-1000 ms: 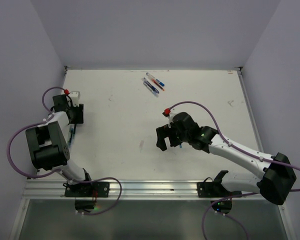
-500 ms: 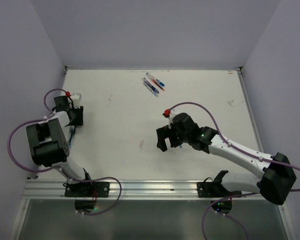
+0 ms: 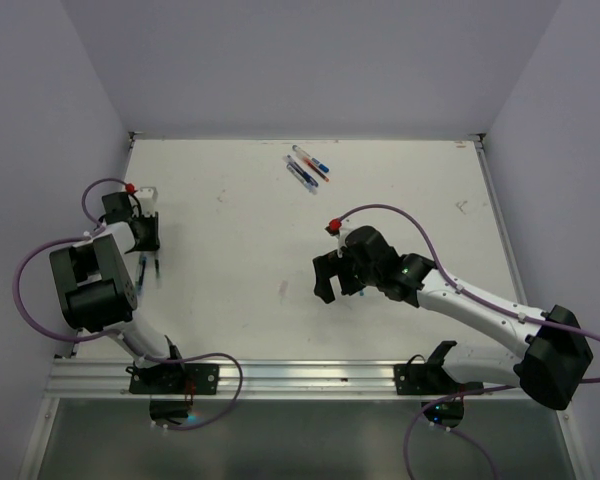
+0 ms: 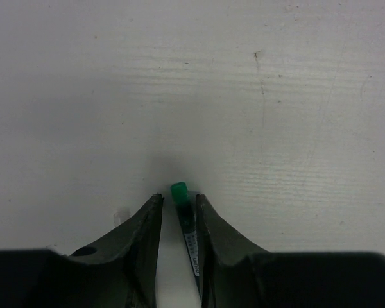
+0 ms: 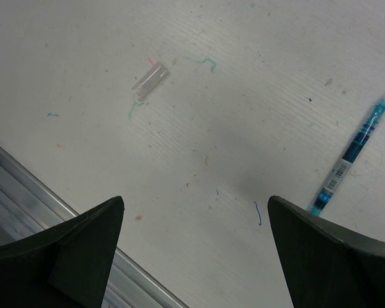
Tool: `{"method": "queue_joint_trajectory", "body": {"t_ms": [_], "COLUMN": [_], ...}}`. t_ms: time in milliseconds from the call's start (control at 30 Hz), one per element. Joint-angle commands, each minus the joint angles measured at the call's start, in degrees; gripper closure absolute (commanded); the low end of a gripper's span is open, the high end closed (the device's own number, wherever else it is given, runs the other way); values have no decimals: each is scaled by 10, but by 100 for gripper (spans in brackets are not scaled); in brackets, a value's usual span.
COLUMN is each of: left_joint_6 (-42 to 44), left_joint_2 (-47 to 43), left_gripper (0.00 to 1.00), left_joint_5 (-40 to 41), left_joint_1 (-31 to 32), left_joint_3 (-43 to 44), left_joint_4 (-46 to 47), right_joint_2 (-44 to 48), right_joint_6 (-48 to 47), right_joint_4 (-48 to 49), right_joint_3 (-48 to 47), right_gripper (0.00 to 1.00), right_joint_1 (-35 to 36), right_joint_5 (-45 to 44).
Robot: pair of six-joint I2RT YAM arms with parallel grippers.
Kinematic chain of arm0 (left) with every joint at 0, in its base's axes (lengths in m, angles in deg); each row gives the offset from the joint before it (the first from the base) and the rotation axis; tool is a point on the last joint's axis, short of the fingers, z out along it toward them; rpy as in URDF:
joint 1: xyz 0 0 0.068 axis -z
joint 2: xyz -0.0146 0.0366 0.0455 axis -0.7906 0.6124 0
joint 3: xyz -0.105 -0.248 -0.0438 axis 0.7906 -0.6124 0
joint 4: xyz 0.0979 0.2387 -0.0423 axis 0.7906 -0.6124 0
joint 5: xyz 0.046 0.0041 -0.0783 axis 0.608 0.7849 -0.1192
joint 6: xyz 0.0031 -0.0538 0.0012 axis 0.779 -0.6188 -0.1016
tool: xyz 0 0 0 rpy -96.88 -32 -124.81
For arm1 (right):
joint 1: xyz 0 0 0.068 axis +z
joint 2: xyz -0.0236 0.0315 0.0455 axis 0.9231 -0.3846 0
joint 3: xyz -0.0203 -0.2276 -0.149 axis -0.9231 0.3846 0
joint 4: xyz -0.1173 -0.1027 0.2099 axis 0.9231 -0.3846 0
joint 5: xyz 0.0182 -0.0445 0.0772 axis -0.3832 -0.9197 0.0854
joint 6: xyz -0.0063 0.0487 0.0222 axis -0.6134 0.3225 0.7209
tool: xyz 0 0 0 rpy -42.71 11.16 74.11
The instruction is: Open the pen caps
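A dark pen with a green end [image 4: 179,192] lies on the table between my left gripper's [image 4: 178,204] fingertips. It rests against the right finger, with a gap to the left finger. The jaws stand only narrowly apart. In the top view my left gripper [image 3: 148,258] is near the table's left edge. My right gripper [image 5: 196,204] is wide open and empty above bare table, in the top view [image 3: 330,285] right of centre. A teal pen [image 5: 350,157] lies to its right. A small clear tube with a pink tip [image 5: 149,79] lies ahead. Four pens with blue and red ends [image 3: 306,166] lie at the back.
The aluminium rail [image 5: 13,179] runs along the table's near edge. Walls close the table [image 3: 430,190] in on the left, back and right. The table carries small ink marks.
My left gripper has moved a little toward the back and the left wall. The right arm has not moved.
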Motion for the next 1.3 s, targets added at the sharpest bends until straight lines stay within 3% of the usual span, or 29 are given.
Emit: {"method": "queue_joint_trajectory", "body": {"t_ms": [0,100,200,367,500,667,800,1067,1267], "left_joint_6": [23,22,21,-1,-35,-137,-285,-467,-573], "left_joint_2": [12,14,21,14,-43,-130,-221,-322,-369], "left_gripper": [72,81,100,100,100,100,100,100,100], "left_joint_5": [-6,-12,-32,-73,-111,-202,-301,-374,-417], "left_joint_1": [-4,-3,-4,1,38,92,150,202,260], "left_joint_3": [8,9,19,33,33,-3,-73,-136,-191], "left_joint_4": [-6,-9,-18,-20,-9,43,183,328,439], "right_joint_2": [20,22,24,21,9,-6,-7,7,1], "right_joint_6": [-1,-1,-1,9,12,9,9,40,83], "right_joint_4": [12,12,13,2,-16,-39,-58,-38,49], "right_joint_3": [1,2,3,1,-8,-23,-43,-79,-87], "right_gripper": [1,1,1,1,1,1,1,2,5], "right_joint_1": [3,3,3,3,3,3,3,3,3], "right_joint_5": [-14,-17,-19,-66,-89,-118,-99,-9,53]}}
